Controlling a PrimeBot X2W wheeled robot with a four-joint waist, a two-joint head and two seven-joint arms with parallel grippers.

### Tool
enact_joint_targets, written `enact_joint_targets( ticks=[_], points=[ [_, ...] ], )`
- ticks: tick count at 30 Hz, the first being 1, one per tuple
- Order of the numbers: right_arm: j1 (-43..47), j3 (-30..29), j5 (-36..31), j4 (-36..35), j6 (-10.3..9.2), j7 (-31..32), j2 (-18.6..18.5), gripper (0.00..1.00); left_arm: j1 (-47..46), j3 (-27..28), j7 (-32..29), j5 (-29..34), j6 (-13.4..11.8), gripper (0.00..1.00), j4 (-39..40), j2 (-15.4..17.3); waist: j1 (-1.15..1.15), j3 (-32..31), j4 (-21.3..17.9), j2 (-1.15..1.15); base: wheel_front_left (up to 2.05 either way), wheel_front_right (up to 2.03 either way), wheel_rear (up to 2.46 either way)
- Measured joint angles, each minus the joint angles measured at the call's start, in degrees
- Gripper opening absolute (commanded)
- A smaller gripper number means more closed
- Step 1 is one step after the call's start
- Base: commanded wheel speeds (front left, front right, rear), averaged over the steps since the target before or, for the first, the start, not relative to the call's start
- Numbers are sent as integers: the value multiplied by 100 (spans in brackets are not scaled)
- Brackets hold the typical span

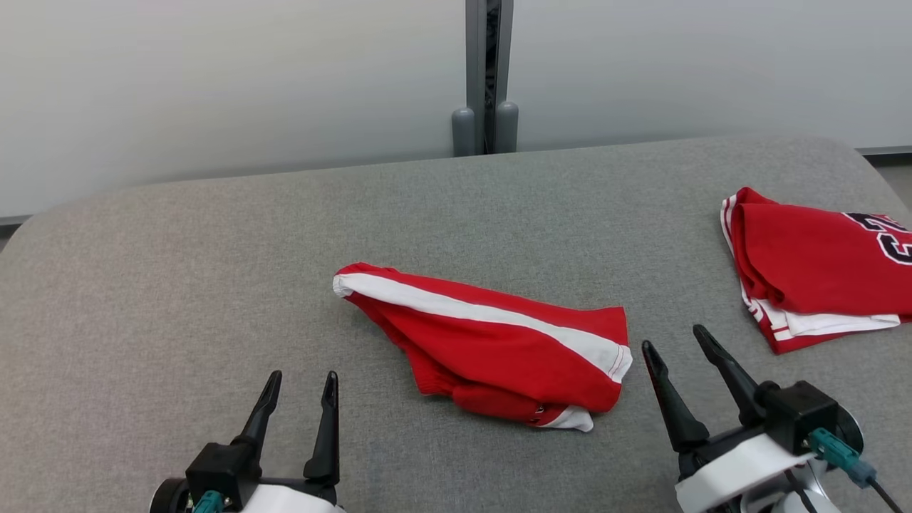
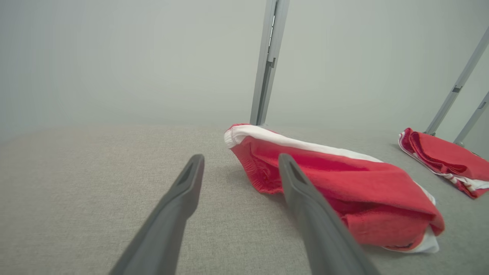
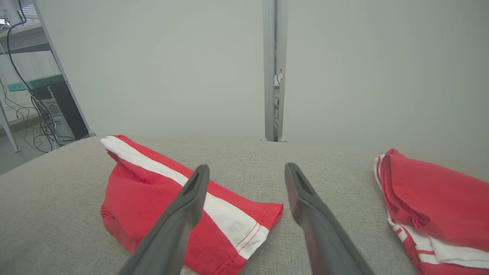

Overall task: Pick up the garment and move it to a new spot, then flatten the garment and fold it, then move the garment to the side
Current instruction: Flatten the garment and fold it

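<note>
Both gape empty: left end effector (image 1: 303,375) and right end effector (image 1: 673,338) flanking garment (image 1: 499,349)

Light: bright, even, diffuse; no glare.
Shadows: faint rim under the garment (image 1: 491,349) on the grey surface (image 1: 178,285).
Focus: head view crisp; wrist views hazy, jaws soft.
Edges: posts (image 2: 454,91) lean in the left wrist view.
</note>
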State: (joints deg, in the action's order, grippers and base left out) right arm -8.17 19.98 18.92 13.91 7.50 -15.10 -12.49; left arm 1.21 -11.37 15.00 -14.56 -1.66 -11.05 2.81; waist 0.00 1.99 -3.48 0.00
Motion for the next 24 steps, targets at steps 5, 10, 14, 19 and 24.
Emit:
enact_joint_targets(
  ticks=[5,10,14,19,24],
  points=[
    [478,-291,-34,-147,0,0,164,100,131,53,0,-138,-45,100,100,-1,0,-164,-15,0,0,0,0],
    [898,-519,-30,-164,0,0,275,100,246,89,0,-224,-66,100,103,0,0,-300,43,0,0,0,0],
    [1120,-583,-22,-145,0,0,327,100,322,120,0,-254,-66,100,96,-1,0,-357,74,0,0,0,0],
    [1244,-643,79,-64,0,0,438,100,392,167,0,-287,-54,100,88,0,0,-414,69,0,0,0,0],
    [1256,-626,125,-38,0,0,475,100,424,177,-1,-303,-42,100,46,0,0,-440,72,0,0,0,0]
  ],
)
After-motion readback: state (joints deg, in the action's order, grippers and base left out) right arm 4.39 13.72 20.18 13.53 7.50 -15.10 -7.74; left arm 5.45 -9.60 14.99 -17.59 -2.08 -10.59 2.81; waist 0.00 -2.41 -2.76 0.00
